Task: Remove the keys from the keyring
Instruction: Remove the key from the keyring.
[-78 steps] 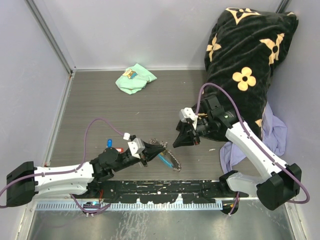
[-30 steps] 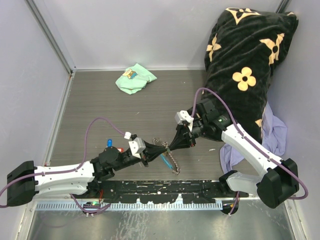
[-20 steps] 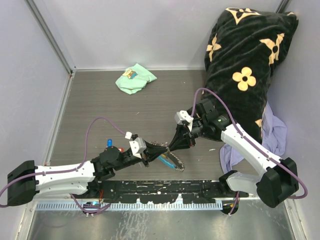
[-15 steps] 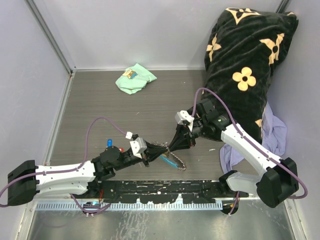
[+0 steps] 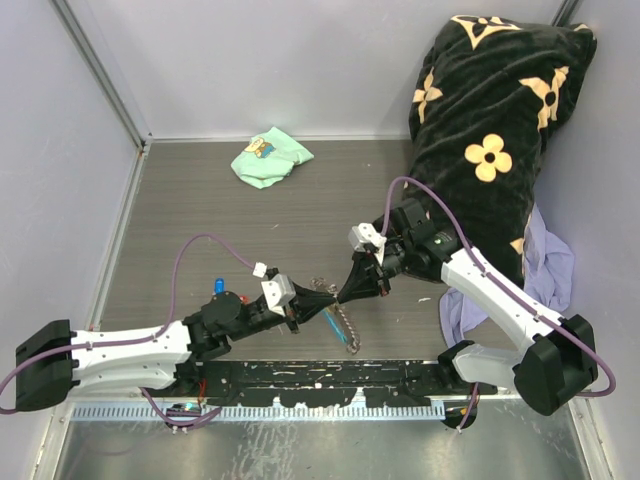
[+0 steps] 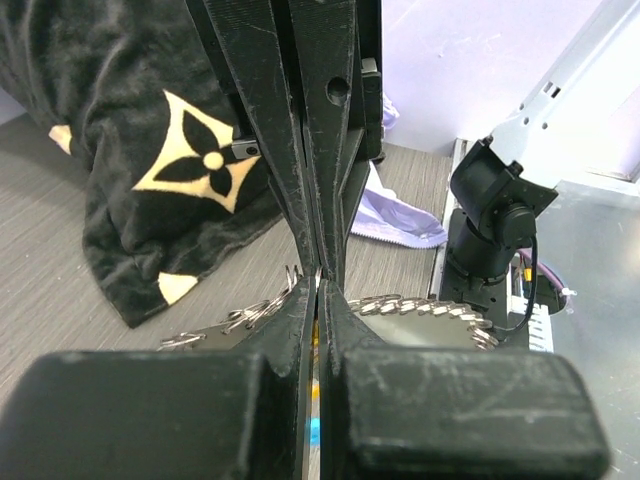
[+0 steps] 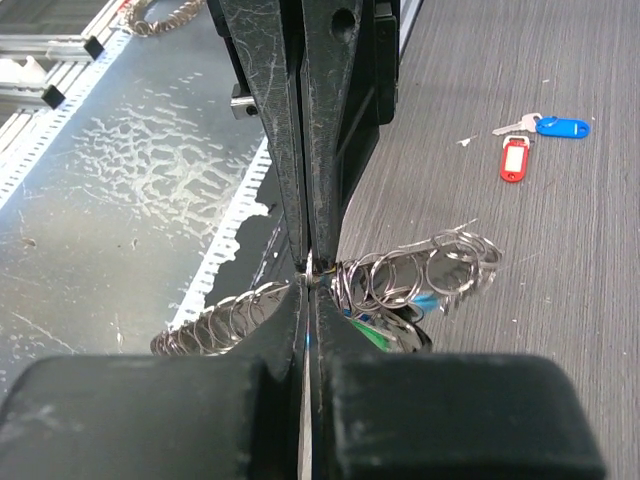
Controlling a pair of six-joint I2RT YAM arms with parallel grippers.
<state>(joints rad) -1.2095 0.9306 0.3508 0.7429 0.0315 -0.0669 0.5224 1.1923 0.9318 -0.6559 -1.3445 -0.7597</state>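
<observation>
Two keys are already off: a red-tagged key (image 7: 513, 158) and a blue-tagged key (image 7: 560, 127) lie loose on the table (image 5: 250, 220), well apart from the keyring (image 7: 400, 275). What looks like a green-tagged key (image 7: 375, 335), half hidden under the rings, is still to be freed. The left gripper (image 5: 312, 297) and right gripper (image 5: 345, 294) meet tip to tip, both pinched shut on the keyring's chain near the table's front edge. Earlier the right gripper hung clear of the chain, and it has since closed in and clamped.
</observation>
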